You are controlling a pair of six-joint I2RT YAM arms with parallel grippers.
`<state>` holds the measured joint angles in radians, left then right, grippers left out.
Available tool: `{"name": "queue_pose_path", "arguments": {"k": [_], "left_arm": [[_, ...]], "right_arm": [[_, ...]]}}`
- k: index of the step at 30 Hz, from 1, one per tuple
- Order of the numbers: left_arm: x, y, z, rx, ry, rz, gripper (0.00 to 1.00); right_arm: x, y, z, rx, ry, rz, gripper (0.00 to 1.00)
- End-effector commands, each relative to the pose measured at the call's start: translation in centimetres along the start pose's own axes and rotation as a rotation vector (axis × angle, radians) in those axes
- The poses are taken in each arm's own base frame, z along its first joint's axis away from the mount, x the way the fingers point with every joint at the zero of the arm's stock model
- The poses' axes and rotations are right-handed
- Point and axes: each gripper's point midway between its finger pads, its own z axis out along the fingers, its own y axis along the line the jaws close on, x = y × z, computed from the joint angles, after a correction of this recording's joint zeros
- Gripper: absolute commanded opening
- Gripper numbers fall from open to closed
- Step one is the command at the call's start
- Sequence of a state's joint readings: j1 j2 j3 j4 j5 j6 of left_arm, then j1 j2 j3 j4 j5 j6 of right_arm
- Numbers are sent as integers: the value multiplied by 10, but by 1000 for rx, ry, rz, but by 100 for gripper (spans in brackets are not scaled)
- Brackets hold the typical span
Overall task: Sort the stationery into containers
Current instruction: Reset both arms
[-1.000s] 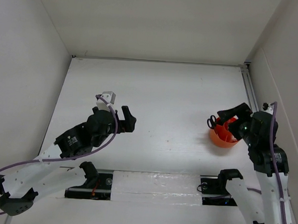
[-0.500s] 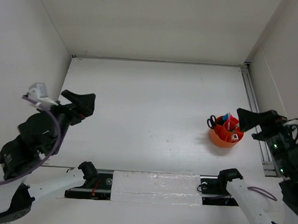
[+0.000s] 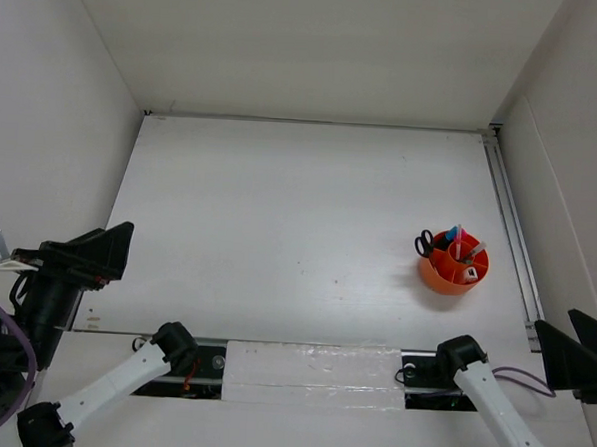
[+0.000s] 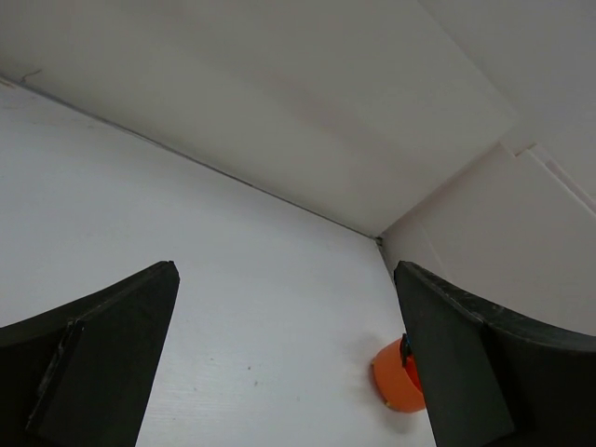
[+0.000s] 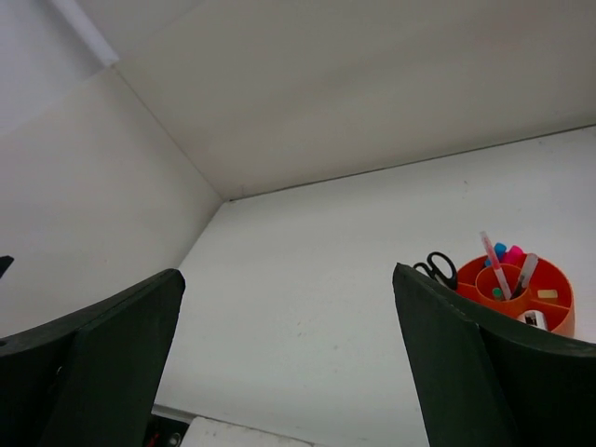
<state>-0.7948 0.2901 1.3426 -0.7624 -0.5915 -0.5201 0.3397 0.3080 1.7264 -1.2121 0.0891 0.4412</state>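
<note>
The round orange tub (image 3: 442, 278) stands at the right of the table, and the stationery sits in it. Black-handled scissors (image 3: 424, 242) stick out on its left. Markers with pink and blue caps (image 3: 452, 234) and thin pens (image 5: 494, 264) stand upright inside. A pink-white eraser (image 5: 534, 318) and a small yellow eraser (image 5: 548, 294) lie in separate compartments. My left gripper (image 3: 117, 252) hangs open and empty at the near left, far from the tub (image 4: 395, 378). My right gripper (image 3: 558, 323) is open and empty at the near right corner, below the tub (image 5: 549, 279).
White walls close the table in on the left, back and right. A metal rail (image 3: 508, 230) runs along the right edge. Black arm bases (image 3: 177, 349) sit on the near edge.
Both arms have pulled back and up from the table toward the near corners. The right gripper left the tub, where the stationery now shows.
</note>
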Motion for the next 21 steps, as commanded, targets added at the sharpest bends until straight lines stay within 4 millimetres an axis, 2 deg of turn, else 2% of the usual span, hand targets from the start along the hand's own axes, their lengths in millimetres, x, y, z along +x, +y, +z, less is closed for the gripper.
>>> {"name": "queue_pose_path", "arguments": {"k": [1, 5, 11, 21], "left_arm": [[3, -10, -3, 77, 6, 39, 100], [5, -4, -17, 102, 14, 35, 100], [-5, 12, -41, 114, -18, -9, 100], [1, 21, -43, 78, 2, -6, 100]], "right_arm": [[9, -18, -10, 53, 35, -7, 100], [10, -18, -14, 50, 36, 4, 100], [10, -18, -17, 37, 31, 7, 100], [7, -18, -19, 41, 17, 17, 100]]}}
